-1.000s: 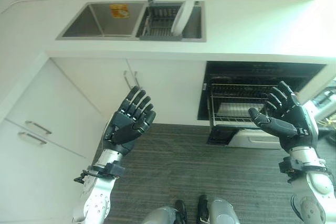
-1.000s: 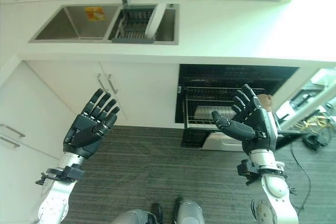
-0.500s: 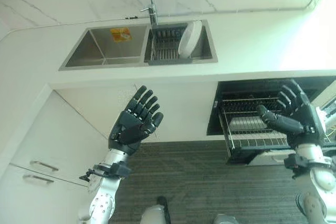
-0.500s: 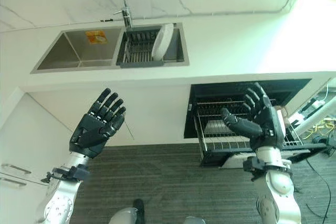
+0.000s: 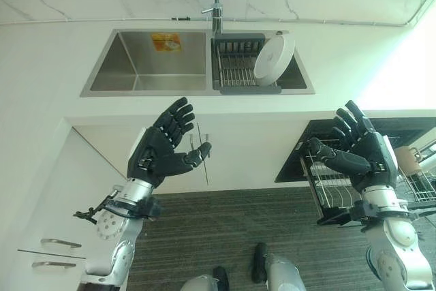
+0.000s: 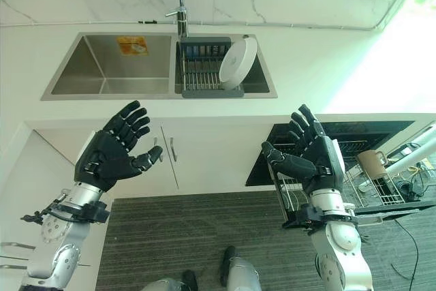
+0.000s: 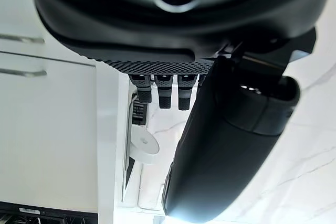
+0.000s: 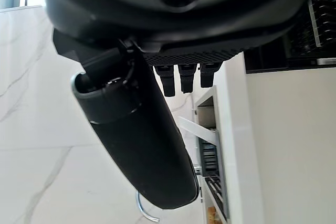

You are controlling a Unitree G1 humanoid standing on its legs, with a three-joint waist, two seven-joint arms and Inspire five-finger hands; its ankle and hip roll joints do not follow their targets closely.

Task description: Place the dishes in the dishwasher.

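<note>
A plate (image 5: 274, 58) leans in the rack (image 5: 238, 67) inside the sink's (image 5: 143, 63) right basin. The dishwasher (image 5: 354, 168) lies below the sink, to its right.

Sink (image 5: 109, 85) sticker (image 5: 166, 41) print too small to read

Bright daylight from the right, tabletop (image 5: 354, 66) right end blown out; sink (image 5: 146, 66) evenly lit; wrist views blurred up close.

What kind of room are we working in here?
A kitchen, most likely: a steel double sink with a tap set in a white counter, a plate in its rack, and an open dishwasher below.
</note>
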